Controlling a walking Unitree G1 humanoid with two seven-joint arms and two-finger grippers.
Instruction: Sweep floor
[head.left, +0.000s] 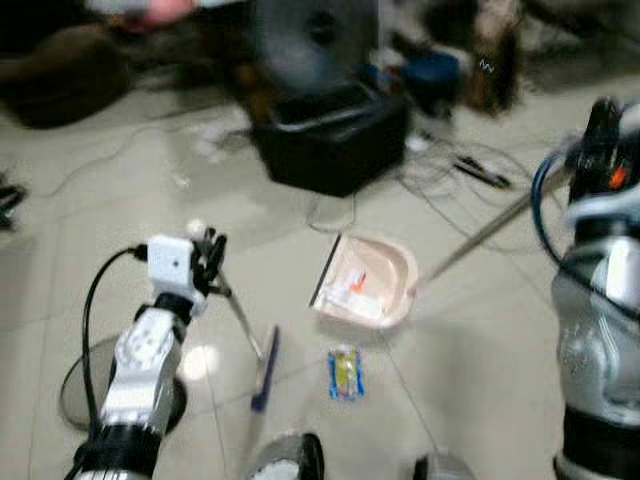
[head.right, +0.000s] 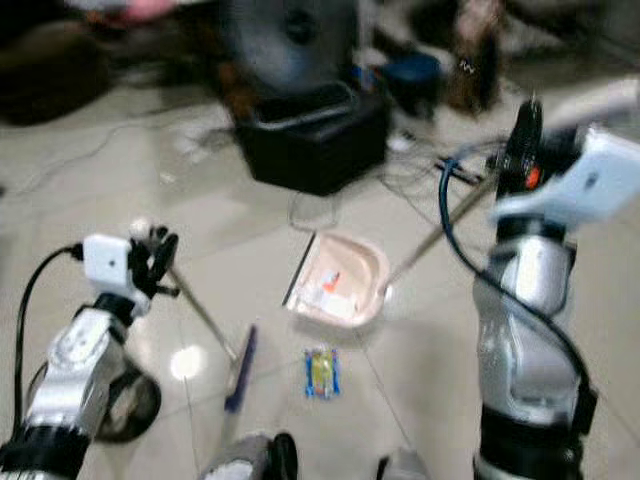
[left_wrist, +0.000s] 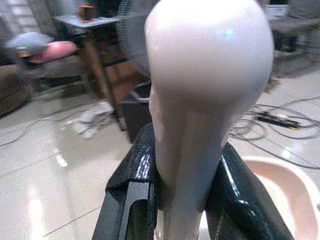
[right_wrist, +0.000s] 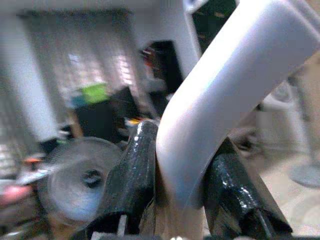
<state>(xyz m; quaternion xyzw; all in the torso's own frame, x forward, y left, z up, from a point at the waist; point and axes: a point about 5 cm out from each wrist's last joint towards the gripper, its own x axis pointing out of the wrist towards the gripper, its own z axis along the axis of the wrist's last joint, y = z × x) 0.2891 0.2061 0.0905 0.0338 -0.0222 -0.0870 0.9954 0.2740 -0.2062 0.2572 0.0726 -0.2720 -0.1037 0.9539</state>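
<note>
Left tool (head.left: 210, 250): clamped on the pale rounded broom handle (left_wrist: 200, 100).
Right tool (head.right: 525, 140): clamped on the white dustpan handle (right_wrist: 225, 95).
Broom (head.left: 262, 372): thin rod, blue head resting on the floor (head.left: 480, 340).
Dustpan (head.left: 365, 280): pink, on the floor beside a blue-yellow wrapper (head.left: 345, 373).

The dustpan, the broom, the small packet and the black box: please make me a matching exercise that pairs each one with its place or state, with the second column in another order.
Things:
1. dustpan
2. broom
3. blue and yellow packet
4. black box

Places or states:
A. lies on the bare tiles on the near side of the pan
B. its handle top is clamped in the left claw
C. stands behind the pan, before a fan
D. holds some litter, its long handle is held by the right claw

Pairs: 1-D, 2-B, 3-A, 4-C
</note>
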